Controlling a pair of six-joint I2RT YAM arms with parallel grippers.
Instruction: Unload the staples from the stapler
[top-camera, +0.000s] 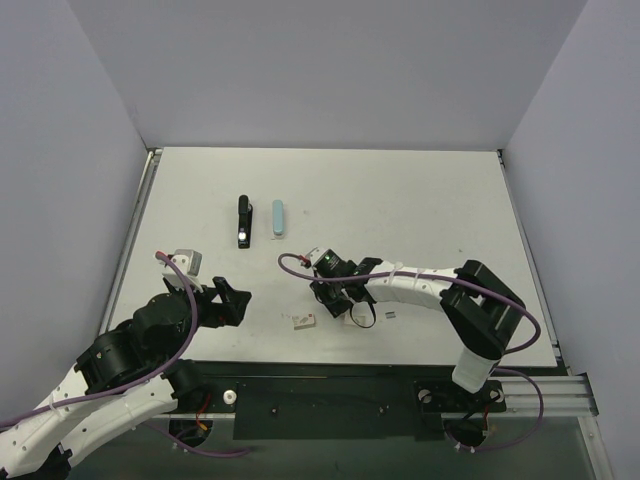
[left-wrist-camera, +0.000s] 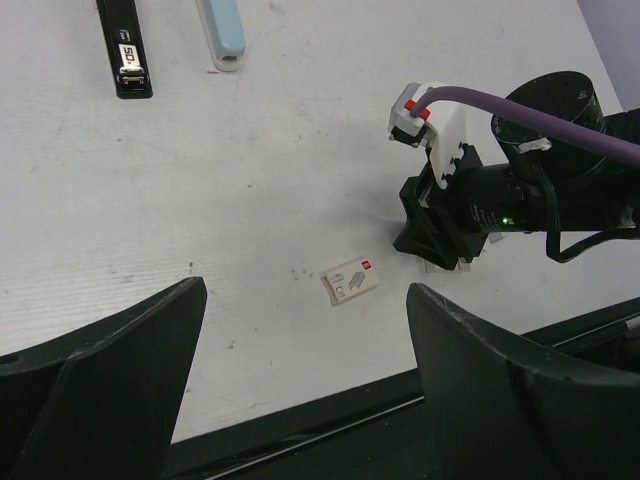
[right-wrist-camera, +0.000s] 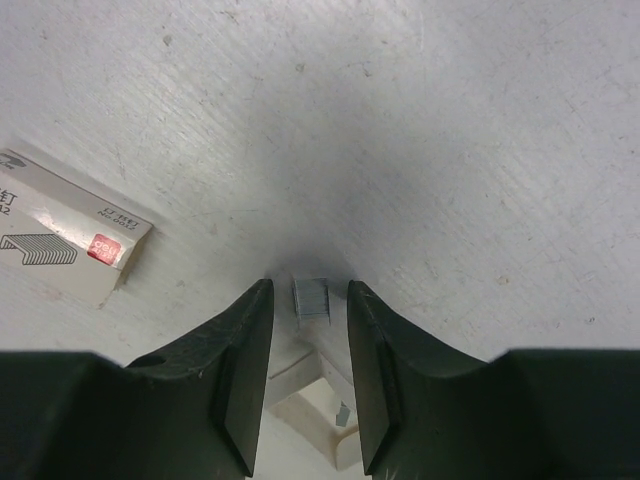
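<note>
The black stapler lies at mid-table with a light blue bar beside it. My right gripper points down at the table, its jaws narrowly apart. A short grey strip of staples lies flat between the fingertips, with a gap on each side. Under the jaws sits a small white cardboard tray. My left gripper hangs wide open near the front edge, holding nothing.
A small white staple box lies left of the right gripper. A tiny grey piece rests on the table to its right. Grey walls enclose the table on three sides.
</note>
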